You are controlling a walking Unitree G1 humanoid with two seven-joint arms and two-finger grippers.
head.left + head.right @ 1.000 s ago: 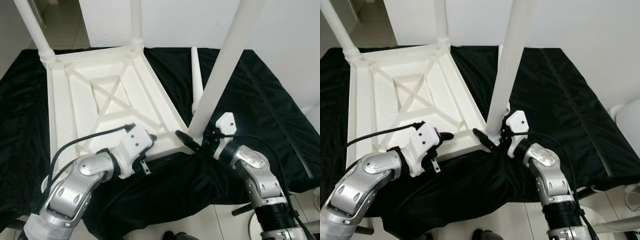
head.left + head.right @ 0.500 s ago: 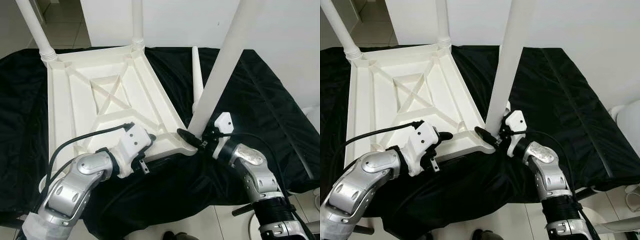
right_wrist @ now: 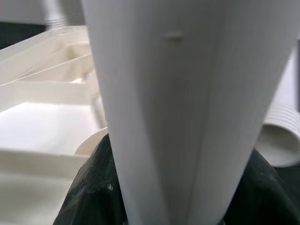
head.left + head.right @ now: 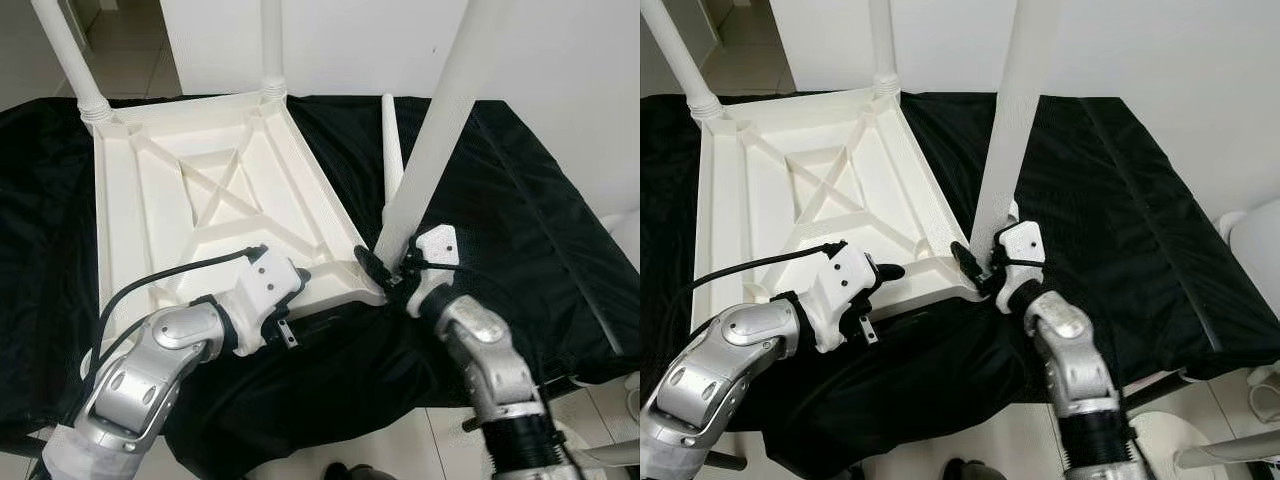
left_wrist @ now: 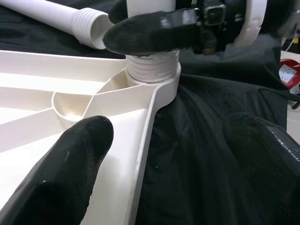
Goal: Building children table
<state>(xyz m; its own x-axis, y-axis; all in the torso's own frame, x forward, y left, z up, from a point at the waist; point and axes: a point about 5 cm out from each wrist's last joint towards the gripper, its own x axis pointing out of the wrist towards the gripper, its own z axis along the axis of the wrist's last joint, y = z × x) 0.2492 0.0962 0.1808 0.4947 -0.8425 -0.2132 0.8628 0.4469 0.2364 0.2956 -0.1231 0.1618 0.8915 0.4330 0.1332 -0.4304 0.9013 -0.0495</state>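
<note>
White plastic tabletop (image 4: 200,200) lies upside down, three legs (image 4: 440,120) upright, a fourth leg (image 4: 392,150) loose beside it.

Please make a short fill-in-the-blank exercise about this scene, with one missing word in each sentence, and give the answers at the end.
1. The white tabletop lies upside down on a ____ cloth.
2. The right gripper is closed around the base of a white ____.
3. The left gripper rests at the tabletop's near ____.
4. One loose leg lies flat on the ____.

Answers: black; leg; edge; cloth
</note>
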